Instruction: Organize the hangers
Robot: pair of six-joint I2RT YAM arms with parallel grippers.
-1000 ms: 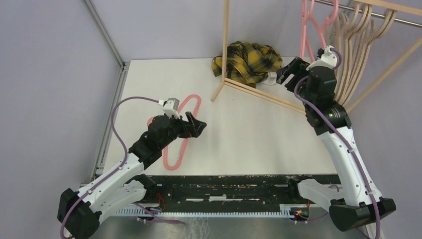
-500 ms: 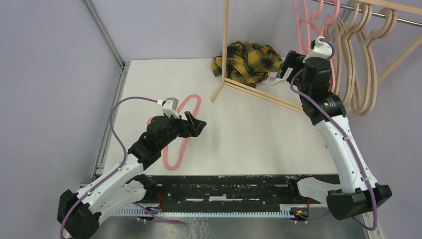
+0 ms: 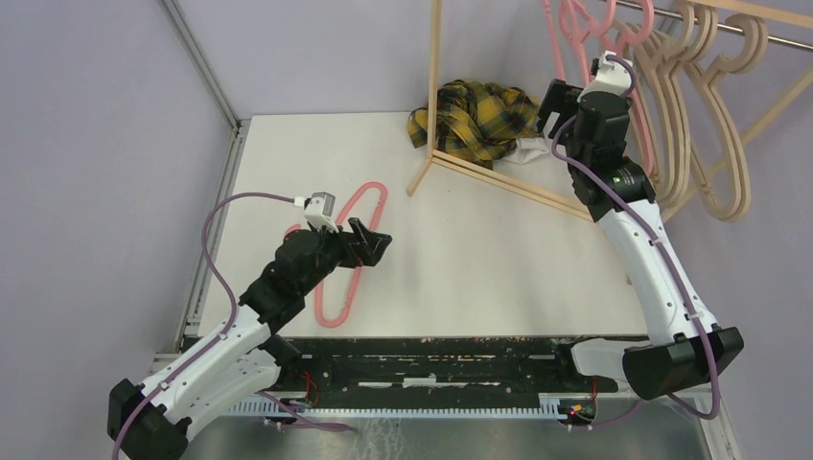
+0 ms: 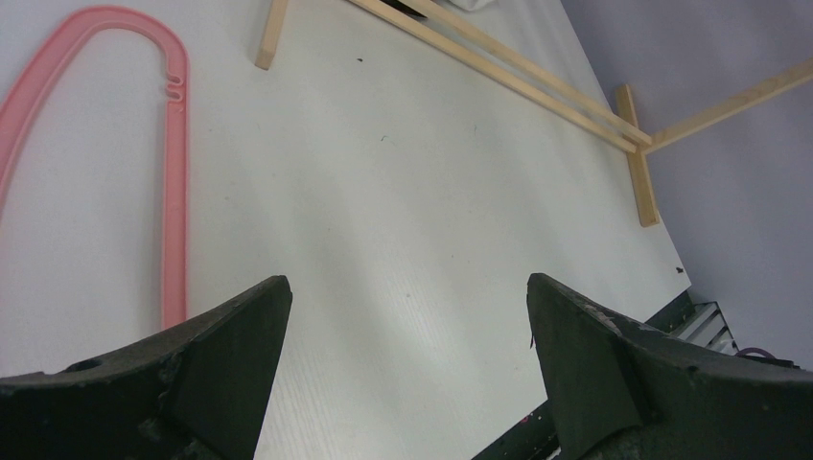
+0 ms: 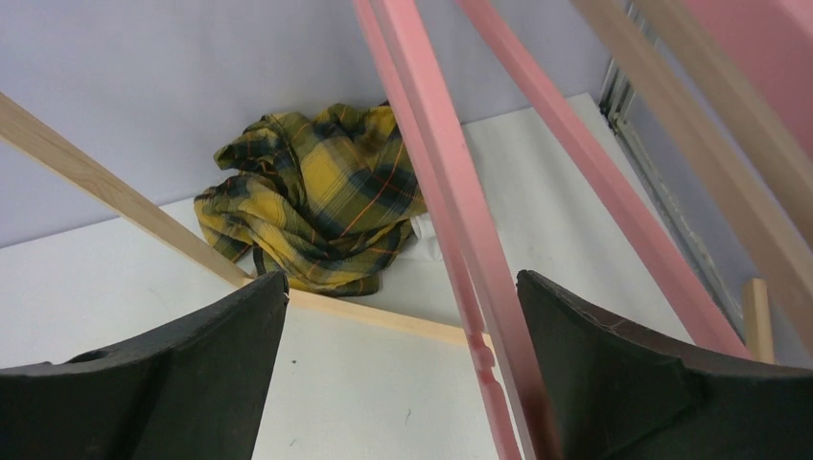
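Note:
One pink hanger [image 3: 337,287] lies flat on the white table; the left wrist view shows its arm [image 4: 175,192]. My left gripper [image 3: 372,241] [image 4: 405,281] hovers open just right of it, with only table between the fingers. More hangers hang on the rail at the back right: pink ones [image 3: 568,34] and several tan ones [image 3: 714,125]. My right gripper [image 3: 554,103] [image 5: 401,278] is raised beside the pink ones and is open. A hanging pink hanger arm [image 5: 451,211] passes between its jaws close to the right finger, unclamped.
The light wooden rack frame [image 3: 433,86] stands at the back, its base bars [image 4: 537,81] running across the table and its metal rail [image 3: 767,36] at the top right. A yellow-black plaid cloth [image 3: 475,120] [image 5: 316,201] lies crumpled inside the frame's corner.
My right gripper has risen and moved back towards the rail, its jaws widening. The hanging hangers swung out to the right. My left gripper drew back slightly.

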